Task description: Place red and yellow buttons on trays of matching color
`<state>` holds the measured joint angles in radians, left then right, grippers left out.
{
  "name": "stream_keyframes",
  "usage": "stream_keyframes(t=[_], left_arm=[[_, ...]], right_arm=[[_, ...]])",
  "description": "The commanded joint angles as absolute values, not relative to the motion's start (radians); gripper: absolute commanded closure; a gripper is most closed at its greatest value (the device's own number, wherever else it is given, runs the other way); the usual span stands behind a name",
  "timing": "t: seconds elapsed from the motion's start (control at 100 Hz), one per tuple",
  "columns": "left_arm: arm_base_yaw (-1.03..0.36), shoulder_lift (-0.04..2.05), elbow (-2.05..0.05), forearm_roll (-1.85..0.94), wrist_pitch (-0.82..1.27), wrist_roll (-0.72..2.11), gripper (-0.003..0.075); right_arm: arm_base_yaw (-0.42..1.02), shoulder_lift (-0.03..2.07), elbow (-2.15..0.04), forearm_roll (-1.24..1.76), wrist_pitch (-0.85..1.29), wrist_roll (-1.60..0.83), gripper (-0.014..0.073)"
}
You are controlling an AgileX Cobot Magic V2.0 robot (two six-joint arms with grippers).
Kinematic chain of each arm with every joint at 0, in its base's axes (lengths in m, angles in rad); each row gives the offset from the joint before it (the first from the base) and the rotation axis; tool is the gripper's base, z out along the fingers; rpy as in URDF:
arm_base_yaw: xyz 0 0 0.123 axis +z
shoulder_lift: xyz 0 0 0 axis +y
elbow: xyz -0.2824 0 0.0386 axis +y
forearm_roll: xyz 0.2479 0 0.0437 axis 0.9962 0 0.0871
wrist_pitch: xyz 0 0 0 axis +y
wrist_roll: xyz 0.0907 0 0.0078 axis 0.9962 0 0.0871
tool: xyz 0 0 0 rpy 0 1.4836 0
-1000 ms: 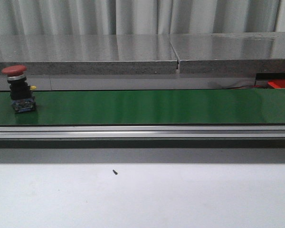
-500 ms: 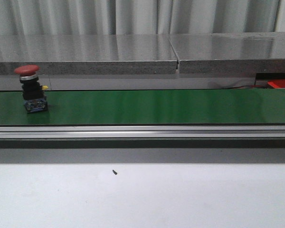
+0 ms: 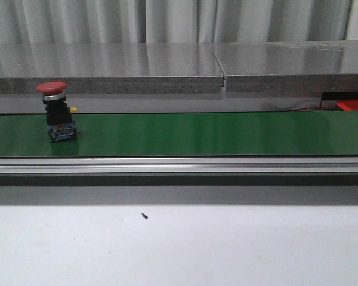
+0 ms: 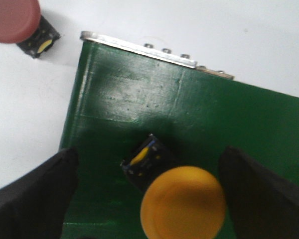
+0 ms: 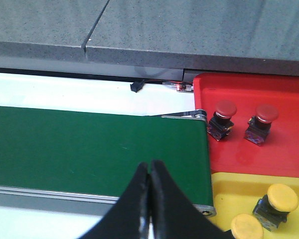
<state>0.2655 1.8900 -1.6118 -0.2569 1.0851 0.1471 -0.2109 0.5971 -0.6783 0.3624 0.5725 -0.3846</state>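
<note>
The red button (image 3: 56, 110) on the green belt (image 3: 215, 134) stands further right than it did a second ago, upright with its cap up, so the belt is carrying it steadily toward the tray end; judging by that drift, it has most of the belt's length to travel before the right arm can reach it. The left gripper (image 4: 148, 196) is spread wide over the belt's start, its dark fingers (image 4: 32, 191) on either side of a yellow button (image 4: 182, 201) that stands on the belt between them without being touched; another red-capped button (image 4: 12, 19) sits off the belt on the white table. At the far end, the right gripper (image 5: 150, 191) hangs over the belt with its tips pressed together, holding nothing. Beside it the red tray (image 5: 289, 149) holds two red buttons, and the yellow tray (image 5: 224, 191) holds two yellow ones. No brand, label or writing is legible anywhere.
</note>
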Motion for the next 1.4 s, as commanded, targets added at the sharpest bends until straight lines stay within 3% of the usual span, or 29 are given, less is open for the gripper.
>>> stream_keyframes(t=[0.0, 0.09, 0.19, 0.31, 0.42, 0.83, 1.39], left_arm=[[0.246, 1.791, -1.643, -0.302, 1.067, 0.174, 0.0155], [0.216, 1.749, -1.643, -0.300, 1.060, 0.187, 0.0188], [0.177, 1.707, -1.643, -0.293, 1.059, 0.196, 0.0290], [0.127, 1.658, -1.637, -0.291, 1.056, 0.200, 0.0499], [0.081, 1.609, -1.630, -0.290, 1.052, 0.217, 0.0742], [0.000, 1.367, -1.460, -0.290, 1.012, 0.219, 0.0739], [-0.001, 0.854, -1.069, -0.265, 0.841, 0.215, 0.0739]], right_arm=[[-0.209, 0.597, -0.701, 0.378, 0.508, -0.393, 0.0652], [-0.209, 0.597, -0.701, 0.378, 0.508, -0.393, 0.0652], [-0.209, 0.597, -0.701, 0.378, 0.508, -0.393, 0.0652], [-0.209, 0.597, -0.701, 0.378, 0.508, -0.393, 0.0652], [-0.209, 0.597, -0.701, 0.378, 0.508, -0.393, 0.0652], [-0.209, 0.597, -0.701, 0.385, 0.514, -0.393, 0.0652], [-0.209, 0.597, -0.701, 0.386, 0.528, -0.393, 0.0652]])
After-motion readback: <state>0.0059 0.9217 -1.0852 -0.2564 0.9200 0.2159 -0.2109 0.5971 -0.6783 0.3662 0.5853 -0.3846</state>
